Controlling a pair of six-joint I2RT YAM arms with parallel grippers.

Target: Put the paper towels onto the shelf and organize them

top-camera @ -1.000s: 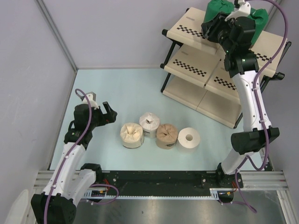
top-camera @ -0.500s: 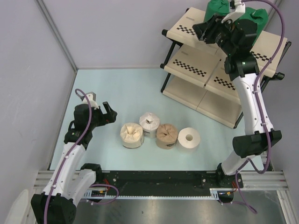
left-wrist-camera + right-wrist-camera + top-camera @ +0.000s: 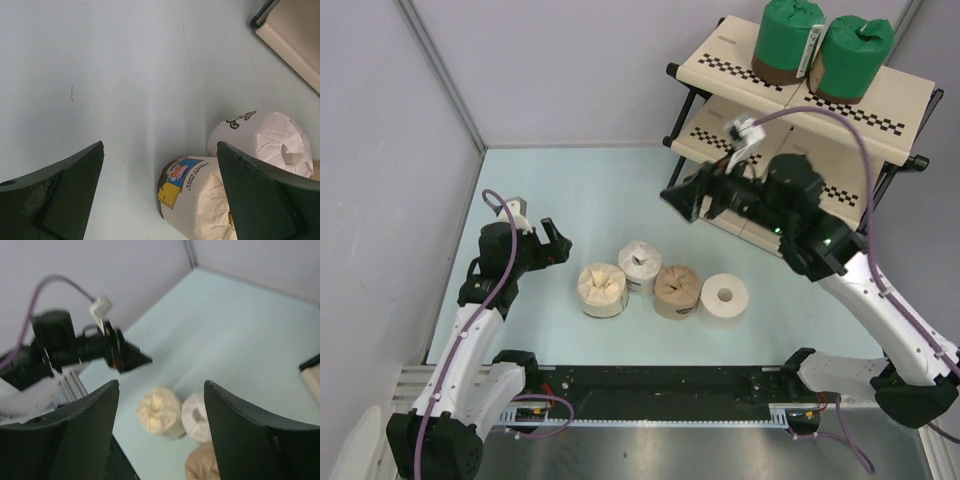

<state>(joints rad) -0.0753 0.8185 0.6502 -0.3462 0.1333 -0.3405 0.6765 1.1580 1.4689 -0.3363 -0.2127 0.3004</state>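
At far left, my left gripper [image 3: 557, 243] hangs low over the table [image 3: 600, 190], fingers spread wide, nothing between them. Just past its fingertips, a bit toward the right-hand finger, is the cream roll [image 3: 200, 200]. Its printed label faces the wrist cam and it touches neither finger. Beyond that same finger is the white-wrapped roll [image 3: 640, 266], right against the cream roll as far as I can tell. Next along the row comes the tan roll [image 3: 676, 291], pressed to the white-wrapped one. Then the bare white roll [image 3: 725, 296], centre hole up, just beside the tan. All four stand on end on the table, well clear of my right fingers.

My right gripper [image 3: 685, 192] is up in the air, pointed back toward the left arm [image 3: 60, 340], fingers apart, holding nothing. In its wrist cam the cream, white-wrapped and tan rolls sit below and between the fingers, blurred.

Behind the right fingers is the shelf [image 3: 720, 52], three tiers. The top tier holds the left green roll [image 3: 787, 38] and the right green roll [image 3: 855, 57], upright, side by side. Can't tell whether they touch.
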